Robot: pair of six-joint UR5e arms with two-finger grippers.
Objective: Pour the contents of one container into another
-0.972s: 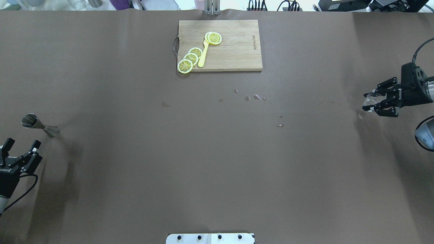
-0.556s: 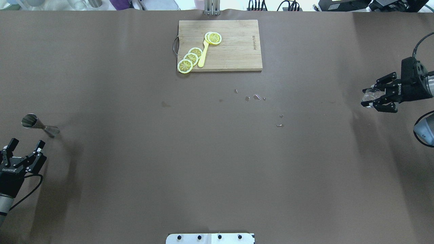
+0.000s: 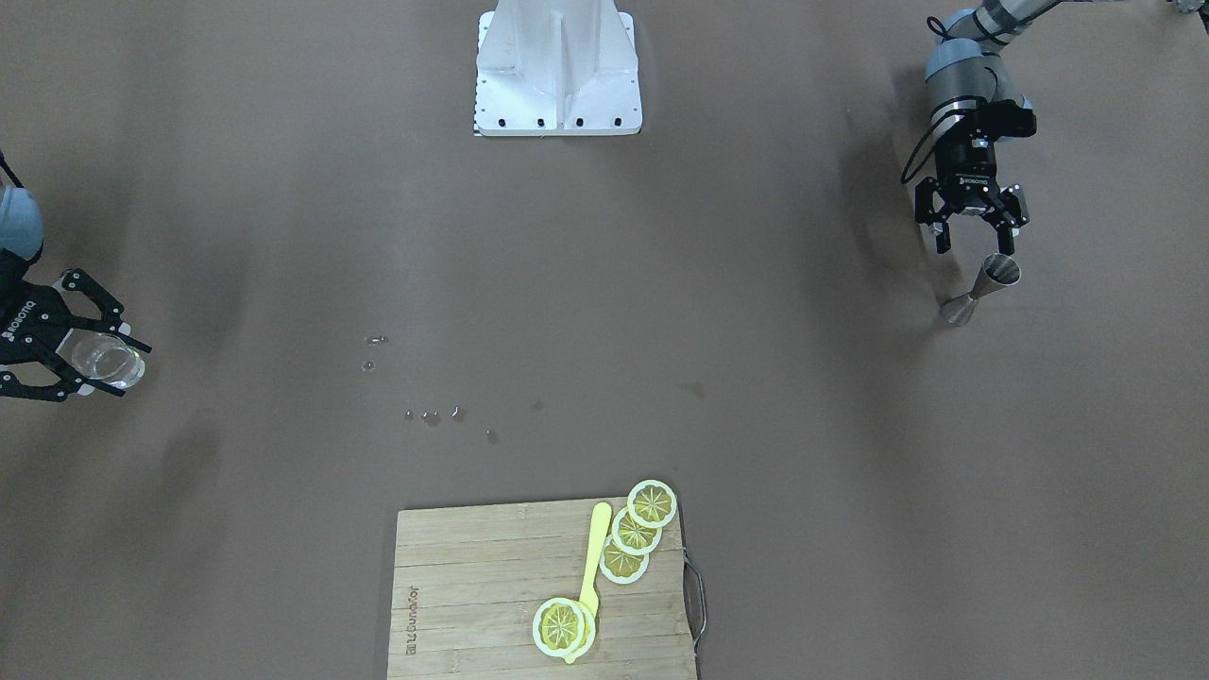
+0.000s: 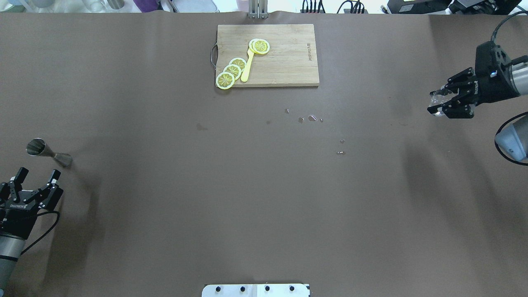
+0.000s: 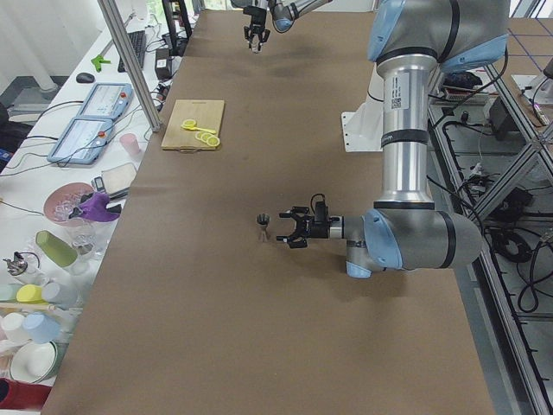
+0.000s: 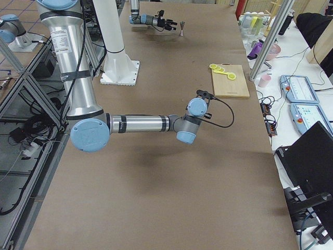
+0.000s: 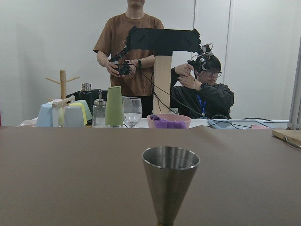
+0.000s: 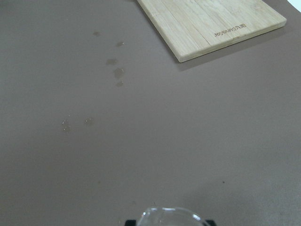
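The right gripper (image 4: pixel 438 104) has its jaws closed on a small clear glass (image 4: pixel 437 98), held above the table at about 3 o'clock in the overhead view. The glass's rim (image 8: pixel 171 215) shows at the bottom edge of the right wrist view. At about 9 o'clock, the left gripper (image 4: pixel 37 175) is low over the table with its jaws spread and nothing between them. A steel jigger (image 4: pixel 49 153) stands upright just beyond its fingertips, at their 12 o'clock and not touching them. In the left wrist view the jigger's upper cone (image 7: pixel 170 183) is dead ahead. Water droplets (image 4: pixel 312 118) dot the brown table cover (image 4: pixel 206 206) near the centre. At 12 o'clock lies a wooden cutting board (image 4: pixel 288 62) carrying lemon slices (image 4: pixel 232 71) and a yellow utensil (image 4: pixel 246 70). Two people (image 7: pixel 134 52) are behind the table's far edge.
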